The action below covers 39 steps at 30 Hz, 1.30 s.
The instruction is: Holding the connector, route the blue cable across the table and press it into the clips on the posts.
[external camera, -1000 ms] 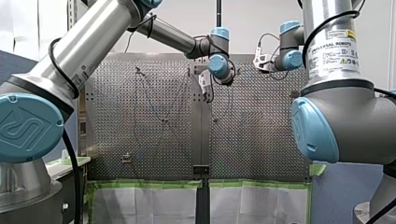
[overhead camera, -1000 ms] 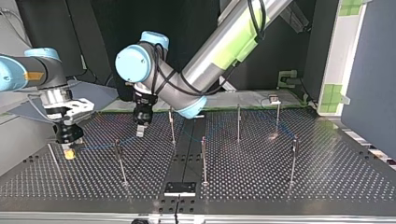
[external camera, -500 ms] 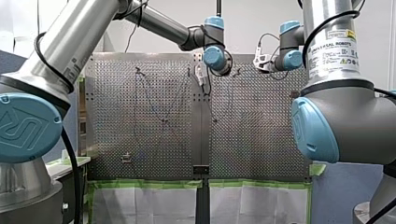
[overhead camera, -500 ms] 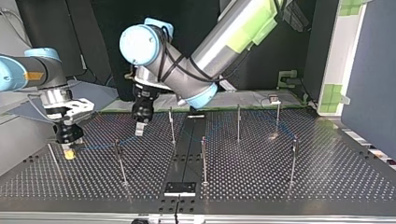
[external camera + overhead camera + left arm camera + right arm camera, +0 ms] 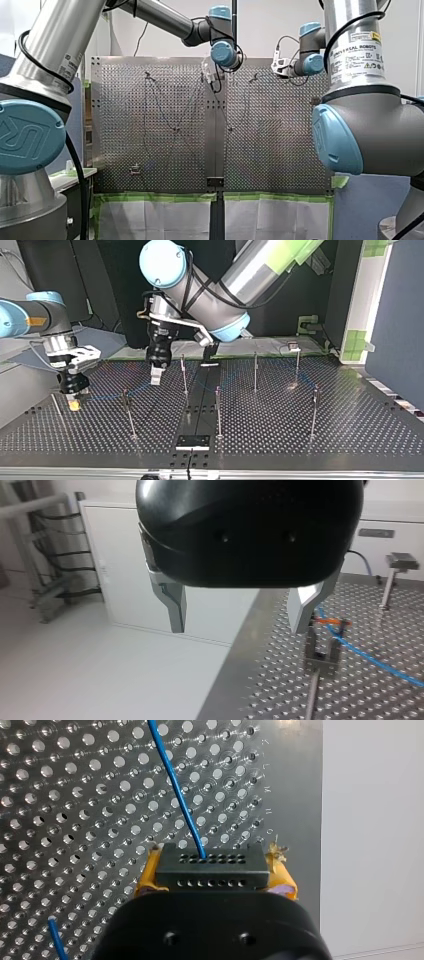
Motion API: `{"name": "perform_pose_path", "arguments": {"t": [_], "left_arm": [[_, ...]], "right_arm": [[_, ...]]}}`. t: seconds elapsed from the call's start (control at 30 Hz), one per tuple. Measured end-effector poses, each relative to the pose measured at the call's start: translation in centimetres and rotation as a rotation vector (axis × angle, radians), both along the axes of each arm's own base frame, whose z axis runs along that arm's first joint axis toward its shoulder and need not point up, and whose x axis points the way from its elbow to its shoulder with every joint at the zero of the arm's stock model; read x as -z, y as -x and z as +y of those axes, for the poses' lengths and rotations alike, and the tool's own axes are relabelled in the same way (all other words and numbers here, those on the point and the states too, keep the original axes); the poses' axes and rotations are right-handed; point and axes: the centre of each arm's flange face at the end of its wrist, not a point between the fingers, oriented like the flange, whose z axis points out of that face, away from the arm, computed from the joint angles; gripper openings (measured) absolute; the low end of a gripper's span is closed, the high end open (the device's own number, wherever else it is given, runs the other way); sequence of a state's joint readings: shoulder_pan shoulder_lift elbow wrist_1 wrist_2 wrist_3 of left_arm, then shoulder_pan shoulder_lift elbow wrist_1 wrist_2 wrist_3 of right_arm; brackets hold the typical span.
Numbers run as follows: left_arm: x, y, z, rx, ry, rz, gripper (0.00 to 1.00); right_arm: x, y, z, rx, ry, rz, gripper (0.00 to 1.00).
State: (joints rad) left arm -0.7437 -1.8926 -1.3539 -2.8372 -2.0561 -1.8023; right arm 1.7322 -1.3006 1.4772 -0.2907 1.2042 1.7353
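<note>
Evidently, in the front view my left end effector hangs over the desk's far edge, further back than a second ago. In the top view it has drifted toward a post. My right end effector stays low, probably to anchor the blue cable. The left wrist view shows its fingers spread and empty beside a clip, likely ready to press. In the right wrist view, yellow pads pinch the connector.

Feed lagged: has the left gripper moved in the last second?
Yes. In the top view the left gripper has shifted slightly sideways, closer to the post beside it.
</note>
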Motion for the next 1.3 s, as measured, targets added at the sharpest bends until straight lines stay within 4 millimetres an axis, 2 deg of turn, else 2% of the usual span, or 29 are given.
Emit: {"name": "perform_pose_path", "arguments": {"t": [0.57, 0.93, 1.07, 1.3], "left_arm": [[-3.1, 2.9, 3.9, -0.003, 0.146, -0.095, 1.0], [-4.7, 5.8, 6.3, -0.018, 0.267, -0.15, 1.0], [-3.4, 6.2, 6.7, -0.046, 0.278, -0.146, 1.0], [1.7, 5.6, 6.4, -0.087, 0.257, -0.105, 1.0]], "right_arm": [[0.0, 0.0, 0.0, 0.0, 0.0, 0.0, 0.0], [0.0, 0.0, 0.0, 0.0, 0.0, 0.0, 0.0], [0.0, 0.0, 0.0, 0.0, 0.0, 0.0, 0.0], [0.0, 0.0, 0.0, 0.0, 0.0, 0.0, 0.0]]}}
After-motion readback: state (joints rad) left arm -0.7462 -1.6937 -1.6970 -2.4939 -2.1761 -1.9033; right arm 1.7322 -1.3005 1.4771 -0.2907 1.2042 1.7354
